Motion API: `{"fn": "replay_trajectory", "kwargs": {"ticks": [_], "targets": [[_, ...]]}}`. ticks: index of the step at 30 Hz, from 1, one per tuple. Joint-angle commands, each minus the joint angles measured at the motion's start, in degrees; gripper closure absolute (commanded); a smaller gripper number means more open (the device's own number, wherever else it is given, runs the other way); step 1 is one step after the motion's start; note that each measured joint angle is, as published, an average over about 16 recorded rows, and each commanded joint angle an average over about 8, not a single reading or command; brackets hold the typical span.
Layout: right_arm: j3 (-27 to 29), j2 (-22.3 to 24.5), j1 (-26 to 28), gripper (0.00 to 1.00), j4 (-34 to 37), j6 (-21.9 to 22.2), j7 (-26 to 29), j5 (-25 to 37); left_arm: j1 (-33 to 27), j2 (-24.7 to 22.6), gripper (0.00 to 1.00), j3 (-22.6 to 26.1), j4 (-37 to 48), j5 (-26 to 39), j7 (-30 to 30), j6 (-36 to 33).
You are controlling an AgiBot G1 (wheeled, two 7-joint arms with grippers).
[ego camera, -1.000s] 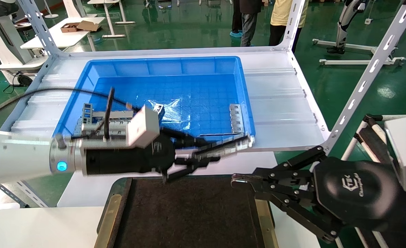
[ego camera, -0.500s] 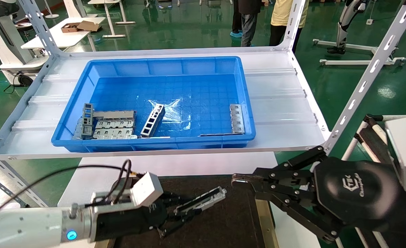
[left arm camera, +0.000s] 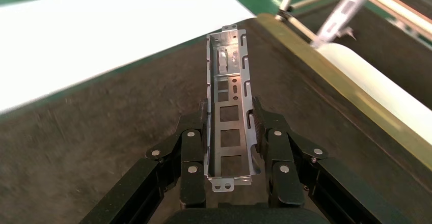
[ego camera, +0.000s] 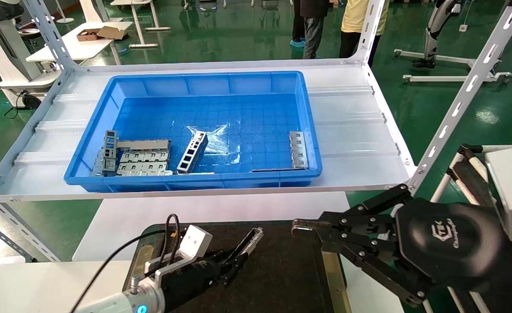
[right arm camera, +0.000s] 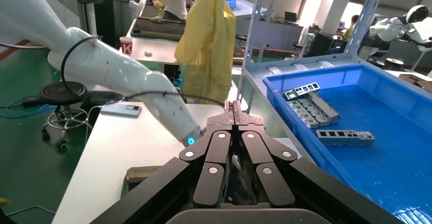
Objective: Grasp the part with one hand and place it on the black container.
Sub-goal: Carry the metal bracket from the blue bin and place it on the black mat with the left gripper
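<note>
My left gripper [ego camera: 234,261] is shut on the part [ego camera: 251,240], a narrow silver-grey metal channel with rectangular cut-outs. It holds it low over the black container [ego camera: 282,278], near its far edge. In the left wrist view the part [left arm camera: 229,107] sits between the two black fingers [left arm camera: 191,147] and points forward over the dark felt surface [left arm camera: 102,132]. My right gripper [ego camera: 301,226] is shut and empty, hovering at the right above the container's brass-coloured strip [ego camera: 336,282].
A blue plastic bin [ego camera: 204,82] stands on the white shelf behind. It holds flat slotted grey plates [ego camera: 143,161], a ladder-like strip [ego camera: 193,152] and another plate [ego camera: 298,150]. White rack posts [ego camera: 460,100] rise at the right. People stand beyond.
My left arm has carried the part from above the bin's front edge down and back toward me, low over the black container. The right arm has not moved.
</note>
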State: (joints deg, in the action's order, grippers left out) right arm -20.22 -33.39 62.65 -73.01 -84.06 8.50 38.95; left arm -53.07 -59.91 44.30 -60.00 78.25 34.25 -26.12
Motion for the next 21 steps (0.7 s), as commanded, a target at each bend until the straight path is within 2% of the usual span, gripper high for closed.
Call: {"fn": "replay_trajectory", "kwargs": {"ticks": [1,12,21], "targets": [[0.00,0.00,0.00,1.00,0.00,0.00,0.00,0.00,0.36,-1.92,1.00,0.60,1.35,1.09,2.98,3.31],[-0.01,0.00,0.00,1.00,0.00,0.00,-0.01,-0.01,-4.90,-13.72,1.00,3.72,17.42,4.44,16.84,12.41],[-0.02,0.01,0.01,1.00,0.00,0.01,-0.01,-0.01,-6.69,-17.13,1.00,6.78,23.18,6.15,24.41,15.68]]}}
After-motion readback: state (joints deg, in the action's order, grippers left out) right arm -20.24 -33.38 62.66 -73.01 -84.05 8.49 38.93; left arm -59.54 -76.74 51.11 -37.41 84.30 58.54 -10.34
